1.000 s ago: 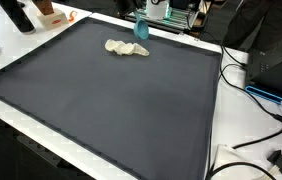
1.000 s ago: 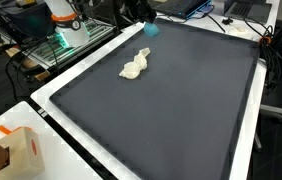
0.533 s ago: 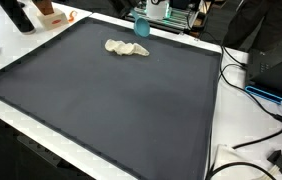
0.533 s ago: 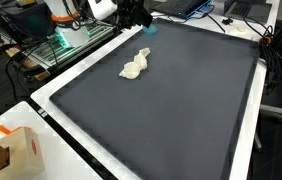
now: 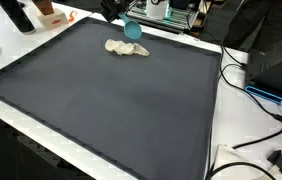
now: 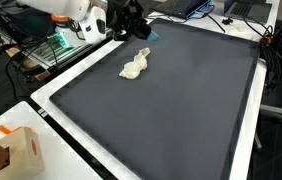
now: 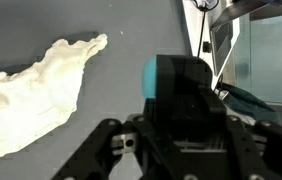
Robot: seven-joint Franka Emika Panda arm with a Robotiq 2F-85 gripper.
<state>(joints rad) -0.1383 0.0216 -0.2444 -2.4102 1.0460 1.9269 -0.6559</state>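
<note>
My gripper [image 5: 124, 18] [image 6: 136, 25] hangs over the far edge of the dark mat [image 5: 111, 110], shut on a small teal object [image 5: 133, 28] [image 6: 146, 33]. In the wrist view the black fingers [image 7: 186, 100] cover most of the teal object [image 7: 164, 75], and only its top left part shows. A crumpled cream cloth [image 5: 126, 47] [image 6: 135, 64] [image 7: 36, 85] lies flat on the mat just beside the gripper, apart from it. The white arm [image 6: 76, 15] reaches in from the mat's far side.
A white rim [image 6: 61, 95] frames the mat. Lab equipment [image 5: 171, 15] stands behind the far edge. Cables [image 5: 251, 95] run off one side. A white and orange box [image 6: 16, 150] sits at a near corner, and dark items [image 5: 21, 15] stand at a far corner.
The arm has swung further into both exterior views. The teal object has shifted a little along the far edge toward the cloth. The cloth has not moved.
</note>
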